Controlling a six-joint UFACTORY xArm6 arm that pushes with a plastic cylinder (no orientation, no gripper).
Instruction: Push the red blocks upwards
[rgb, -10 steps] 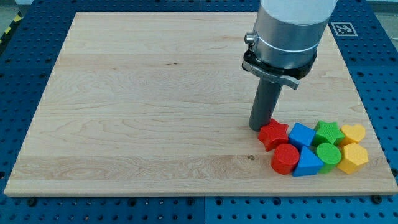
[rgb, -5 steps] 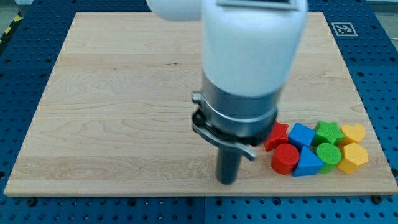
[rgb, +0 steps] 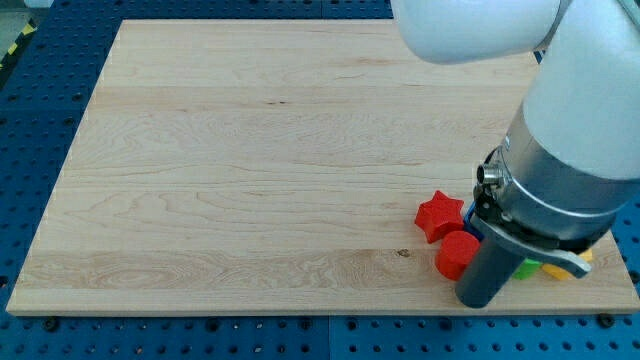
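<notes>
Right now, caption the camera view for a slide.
My tip sits just below the red cylinder, red star beyond, on the board.

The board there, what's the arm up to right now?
My tip sits at the board's bottom edge, just below and right of the red cylinder, lined up to push it upward. The red star lies just above the cylinder. My arm hides most of the other blocks; only slivers of blue, green and yellow show.

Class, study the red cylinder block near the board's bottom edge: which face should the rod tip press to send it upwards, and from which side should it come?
Press the red cylinder block's lower curved wall, coming from the view's bottom, centred so the round side does not roll off. My tip already sits just below and right of it. The red star block lies directly above, so both would likely travel together.
</notes>
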